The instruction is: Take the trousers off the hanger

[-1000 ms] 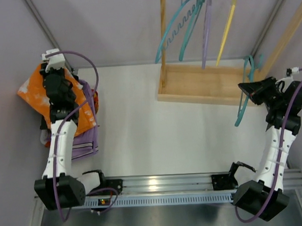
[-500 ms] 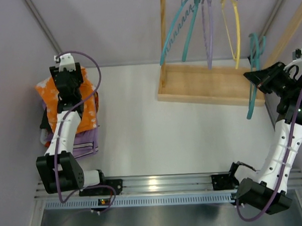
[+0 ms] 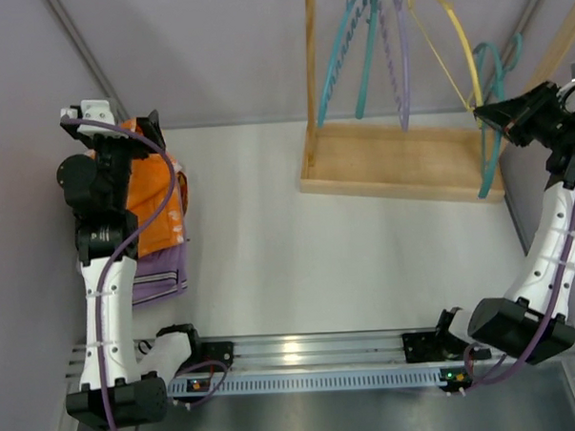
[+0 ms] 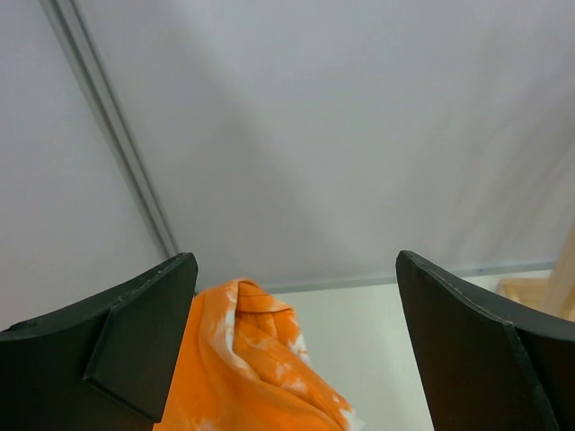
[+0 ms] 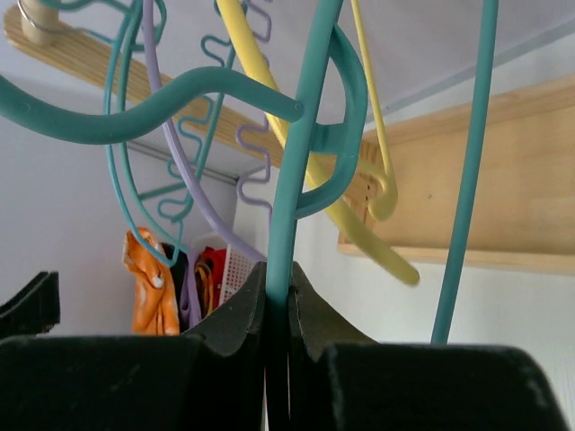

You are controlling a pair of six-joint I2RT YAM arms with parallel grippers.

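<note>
Left gripper (image 4: 295,260): the jaws stand wide apart and there is nothing between them. The wrist view shows the wall and the cloth below.
Right gripper (image 5: 278,289): the jaws are pressed together on the thin stem of the hanger (image 5: 301,135), so this hand has a firm hold of it.
Trousers (image 3: 153,197): they lie folded at the far left of the table (image 3: 298,244), on top of a purple cloth (image 3: 161,269). They are just below the open left gripper and no finger touches them, as far as the wrist view shows.
Hanger, position: it is raised at the far right, beside the wooden rack (image 3: 400,158) and near the yellow hanger (image 3: 442,37). It is well apart from the trousers (the whole table lies between them).
Hanger, load: no cloth is on its arms. I cannot tell if its hook already rests on the rack's rail.
Done: the trousers are off the hanger and set down on the pile.
Left to do: in my judgement very little. The task itself seems finished, and perhaps only the hanger must still be put away.
</note>
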